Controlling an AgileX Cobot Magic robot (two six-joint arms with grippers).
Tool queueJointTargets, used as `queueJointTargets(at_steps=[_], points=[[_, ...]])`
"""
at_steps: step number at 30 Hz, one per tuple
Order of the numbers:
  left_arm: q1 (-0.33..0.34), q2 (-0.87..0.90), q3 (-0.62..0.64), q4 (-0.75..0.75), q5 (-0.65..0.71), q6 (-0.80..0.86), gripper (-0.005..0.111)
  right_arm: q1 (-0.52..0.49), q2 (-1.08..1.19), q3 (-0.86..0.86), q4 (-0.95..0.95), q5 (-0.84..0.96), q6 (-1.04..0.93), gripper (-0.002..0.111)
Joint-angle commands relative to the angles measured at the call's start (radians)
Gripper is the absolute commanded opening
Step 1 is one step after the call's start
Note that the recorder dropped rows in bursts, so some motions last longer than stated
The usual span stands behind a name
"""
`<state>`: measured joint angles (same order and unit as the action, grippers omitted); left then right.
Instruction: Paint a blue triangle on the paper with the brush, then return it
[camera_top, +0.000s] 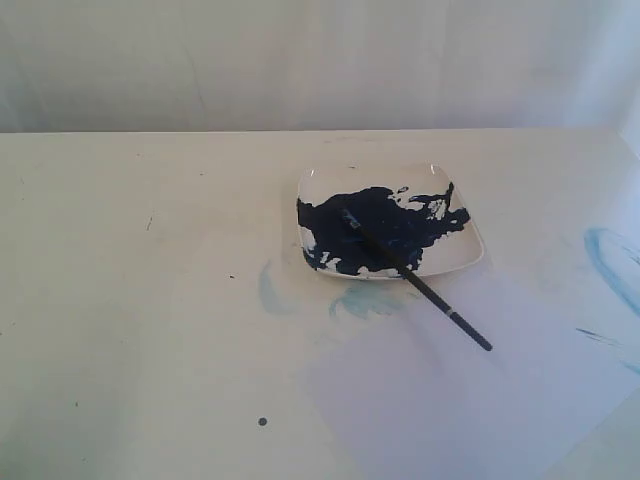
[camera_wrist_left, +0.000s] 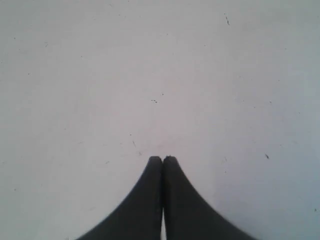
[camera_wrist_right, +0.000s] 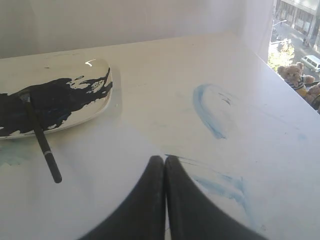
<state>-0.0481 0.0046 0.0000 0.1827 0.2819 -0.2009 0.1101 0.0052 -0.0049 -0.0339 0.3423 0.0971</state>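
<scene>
The black-handled brush (camera_top: 415, 280) (camera_wrist_right: 42, 142) lies slanted with its bristle end in the dark navy paint on the square white plate (camera_top: 464, 258) (camera_wrist_right: 95, 107), its handle sticking out over the paper (camera_top: 480, 390) (camera_wrist_right: 100, 170). No blue triangle shows on the paper. My left gripper (camera_wrist_left: 162, 158) is shut and empty over a bare pale surface. My right gripper (camera_wrist_right: 165, 157) is shut and empty, low over the paper, some way from the brush handle. Neither gripper shows in the exterior view.
Faint pale-blue smears mark the table beside the plate (camera_top: 268, 290) (camera_top: 365, 300) and at the right (camera_top: 610, 262) (camera_wrist_right: 206, 112). The table's right edge (camera_wrist_right: 260, 60) meets a window. A small dark dot (camera_top: 263, 421) sits near the front.
</scene>
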Motion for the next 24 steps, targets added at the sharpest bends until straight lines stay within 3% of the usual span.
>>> queueJointTargets(at_steps=[1,21,24], points=[[-0.007,-0.005,0.000,0.004,0.001,-0.004,0.000,-0.002,-0.005,0.005,-0.003,-0.007,0.005,0.000],[-0.007,-0.005,0.000,0.065,-0.005,0.025,0.000,-0.002,-0.005,0.005,-0.003,-0.007,0.005,0.000],[-0.007,-0.005,0.000,0.075,-0.097,0.021,0.000,-0.002,-0.005,0.005,-0.003,-0.007,0.005,0.000]])
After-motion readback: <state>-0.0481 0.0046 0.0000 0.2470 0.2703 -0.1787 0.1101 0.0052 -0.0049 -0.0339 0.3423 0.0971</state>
